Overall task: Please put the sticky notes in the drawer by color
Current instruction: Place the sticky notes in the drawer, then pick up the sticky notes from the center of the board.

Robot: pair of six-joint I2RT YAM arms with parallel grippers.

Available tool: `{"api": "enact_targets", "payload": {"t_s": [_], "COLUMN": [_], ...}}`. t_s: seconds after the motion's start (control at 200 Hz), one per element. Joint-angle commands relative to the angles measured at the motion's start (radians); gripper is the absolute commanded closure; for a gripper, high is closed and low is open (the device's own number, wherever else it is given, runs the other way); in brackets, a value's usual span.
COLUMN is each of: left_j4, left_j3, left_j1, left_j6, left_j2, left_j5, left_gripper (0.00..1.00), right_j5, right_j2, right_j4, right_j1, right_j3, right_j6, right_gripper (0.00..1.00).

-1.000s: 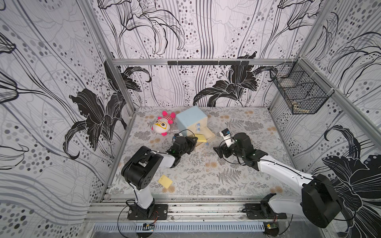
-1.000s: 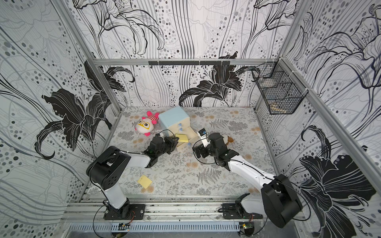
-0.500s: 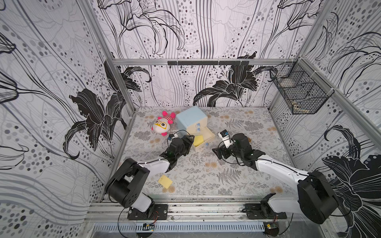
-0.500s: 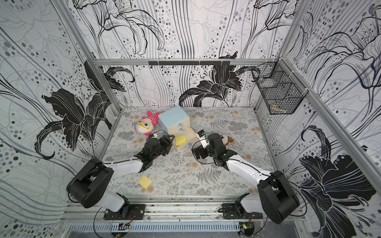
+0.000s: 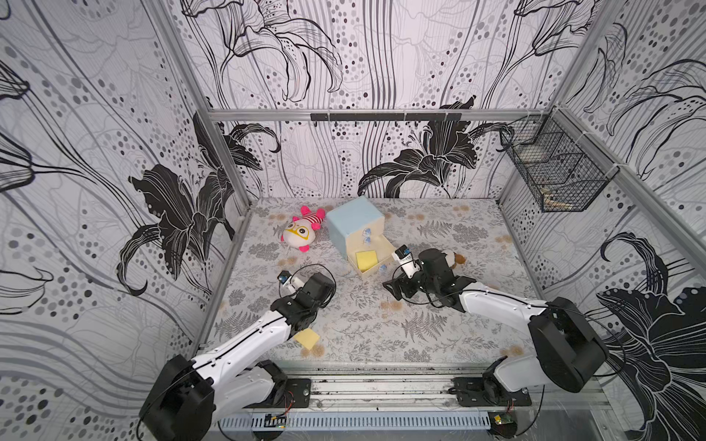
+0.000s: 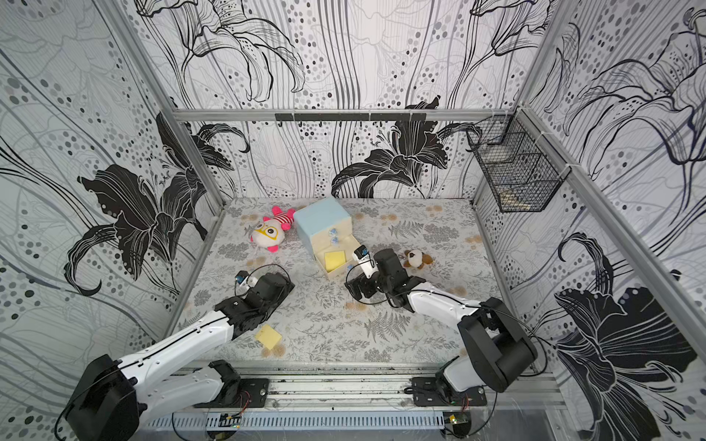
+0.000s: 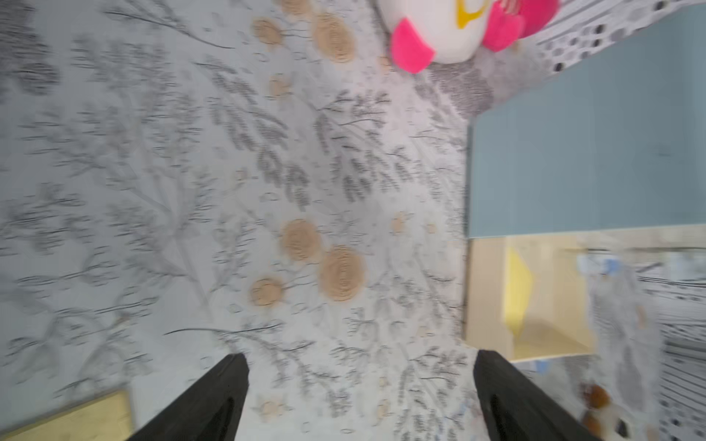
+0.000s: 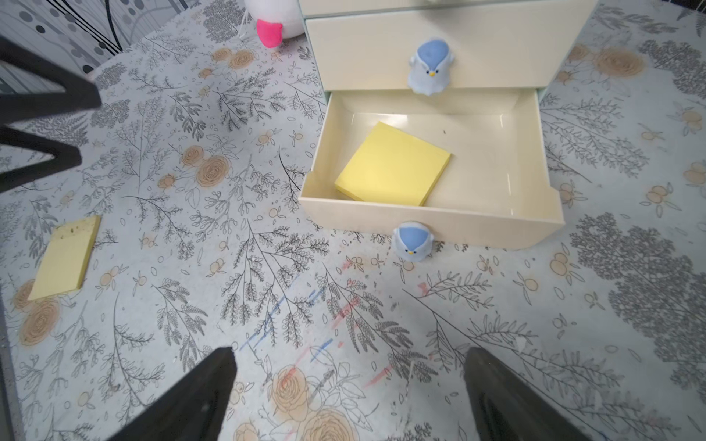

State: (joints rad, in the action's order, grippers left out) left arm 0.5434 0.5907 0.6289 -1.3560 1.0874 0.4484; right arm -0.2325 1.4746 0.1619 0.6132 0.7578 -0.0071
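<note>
Sticky notes (image 8: 393,166), flat yellow paper square, in smooth cream drawer (image 8: 496,225)

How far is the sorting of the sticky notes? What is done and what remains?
Done: one yellow sticky pad lies inside the open bottom drawer. In hand: nothing; the left gripper and right gripper are open and empty. Left: the second yellow pad lies on the table. No green or pink pads are in view; the upper drawers are shut, so their contents cannot be told.
</note>
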Motion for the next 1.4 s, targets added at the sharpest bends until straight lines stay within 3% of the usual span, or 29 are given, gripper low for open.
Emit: {"api": "enact_targets", "payload": {"t_s": [0.0,0.28,0.421,0.571,1.392], "left_j4": [0.314,0.327,0.269,0.219,0.237], "left_j3": [0.012,-0.033,-0.062,-0.084,-0.094], "left_j1": [0.028,0.032,0.025,0.017,-0.010], "left_j6": [-0.118,-0.123,-0.099,-0.111,-0.125], "left_j2": [0.015,0.035,0.059,0.085,0.136], "left_j5": [0.080,0.020,-0.033,-0.083,-0.099], "left_gripper": [0.02,0.03,0.13,0.17,0.32], "right_j5": [-0.018,-0.021,-0.023,-0.024,0.008], "right_j2": [0.033,0.093,0.106,0.115,0.124], "right_j4": [0.028,0.024,0.032,0.028,0.017], "right_j1": [0.022,0.064,0.072,0.077,0.077], "right_j3": [0.049,0.088,0.092,0.101,0.114], "right_j6": [0.003,-0.013,-0.004,-0.002,-0.009], "right_gripper": [0.01,0.01,0.01,0.01,0.01]}}
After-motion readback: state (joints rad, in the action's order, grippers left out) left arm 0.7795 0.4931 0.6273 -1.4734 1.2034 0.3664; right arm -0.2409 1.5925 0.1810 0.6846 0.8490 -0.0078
